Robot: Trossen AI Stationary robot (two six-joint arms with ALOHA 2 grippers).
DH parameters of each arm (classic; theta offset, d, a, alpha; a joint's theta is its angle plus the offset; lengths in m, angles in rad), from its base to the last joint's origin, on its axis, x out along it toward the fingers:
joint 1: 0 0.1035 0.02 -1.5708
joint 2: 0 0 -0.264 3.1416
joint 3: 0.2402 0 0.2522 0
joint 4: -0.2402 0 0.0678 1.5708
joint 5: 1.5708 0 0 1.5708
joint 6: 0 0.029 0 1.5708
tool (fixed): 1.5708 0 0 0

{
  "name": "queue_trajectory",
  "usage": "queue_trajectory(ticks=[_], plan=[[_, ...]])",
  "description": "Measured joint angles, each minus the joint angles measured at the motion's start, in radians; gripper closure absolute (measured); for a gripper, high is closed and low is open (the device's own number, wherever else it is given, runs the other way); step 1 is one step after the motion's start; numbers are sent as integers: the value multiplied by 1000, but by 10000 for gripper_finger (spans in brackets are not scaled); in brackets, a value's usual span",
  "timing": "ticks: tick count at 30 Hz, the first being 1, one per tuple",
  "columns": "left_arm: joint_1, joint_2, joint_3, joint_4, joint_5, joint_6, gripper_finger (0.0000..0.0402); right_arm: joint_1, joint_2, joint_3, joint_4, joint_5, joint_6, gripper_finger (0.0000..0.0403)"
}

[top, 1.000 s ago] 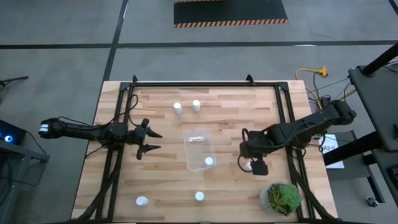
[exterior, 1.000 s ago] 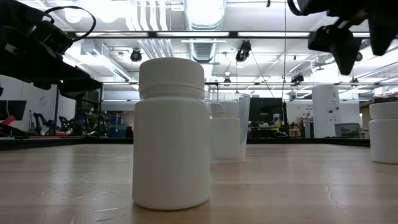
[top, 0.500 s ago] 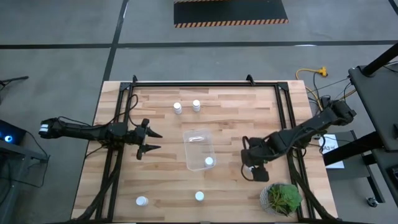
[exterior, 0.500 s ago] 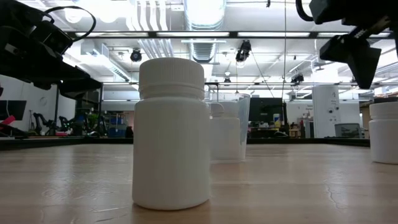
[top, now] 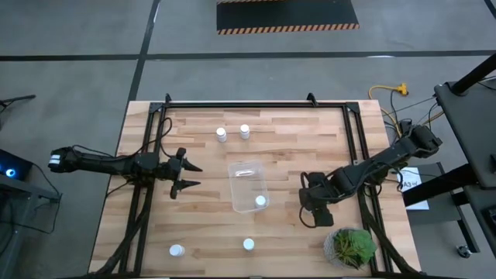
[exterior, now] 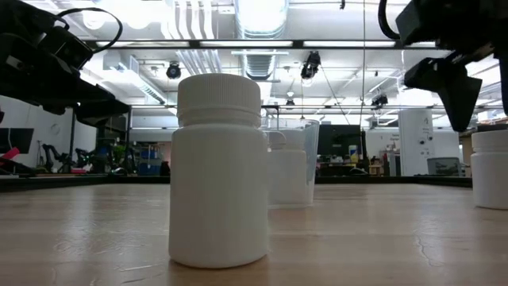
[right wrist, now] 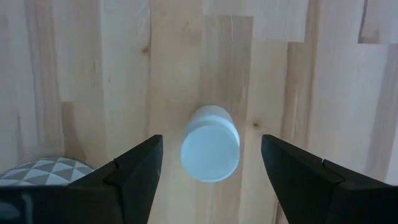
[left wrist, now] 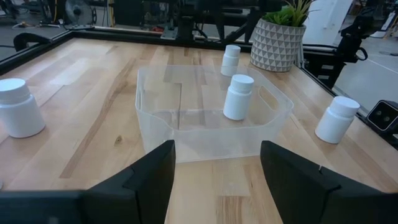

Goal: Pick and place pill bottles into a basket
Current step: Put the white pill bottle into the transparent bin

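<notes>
I have the right claw (right wrist: 211, 163) pointing straight down over one pill bottle (right wrist: 210, 151), its white cap facing up at me between the two spread fingers (right wrist: 134, 174). The bottle stands upright on the bench (right wrist: 81, 68), so its long axis runs along my approach line; the fingers sit either side of it, apart from its wall, with nothing gripped. I judge the coming move is a plain drop followed by a squeeze, with little sideways correction needed.

Taking the clear basket (top: 235, 186) as my landmark: this bottle is well off its right side, hidden under the right claw (top: 315, 208) from above, with the potted plant (top: 350, 246) just beyond. One bottle (top: 260, 201) already stands inside the basket's near corner. The right arm is clearly the nearer one.

The left claw (top: 184, 176) waits well off the basket's left side, fingers spread and empty, facing the basket (left wrist: 214, 118).
</notes>
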State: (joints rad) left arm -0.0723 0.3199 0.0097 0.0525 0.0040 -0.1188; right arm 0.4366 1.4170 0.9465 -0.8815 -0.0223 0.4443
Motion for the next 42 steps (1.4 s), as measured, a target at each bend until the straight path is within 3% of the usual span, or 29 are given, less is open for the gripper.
queue_trajectory(ticks=[25,30,36,42], plan=[[0,0,0,0,0,0,182,-1,0,-99,100,-2,-38,156],[0,0,0,0,0,0,182,-1,0,-99,111,-2,-41,185],[0,0,0,0,0,0,182,-1,0,-99,109,-3,-45,255],[0,0,0,0,0,0,182,-9,-1,-98,103,-7,-49,257]])
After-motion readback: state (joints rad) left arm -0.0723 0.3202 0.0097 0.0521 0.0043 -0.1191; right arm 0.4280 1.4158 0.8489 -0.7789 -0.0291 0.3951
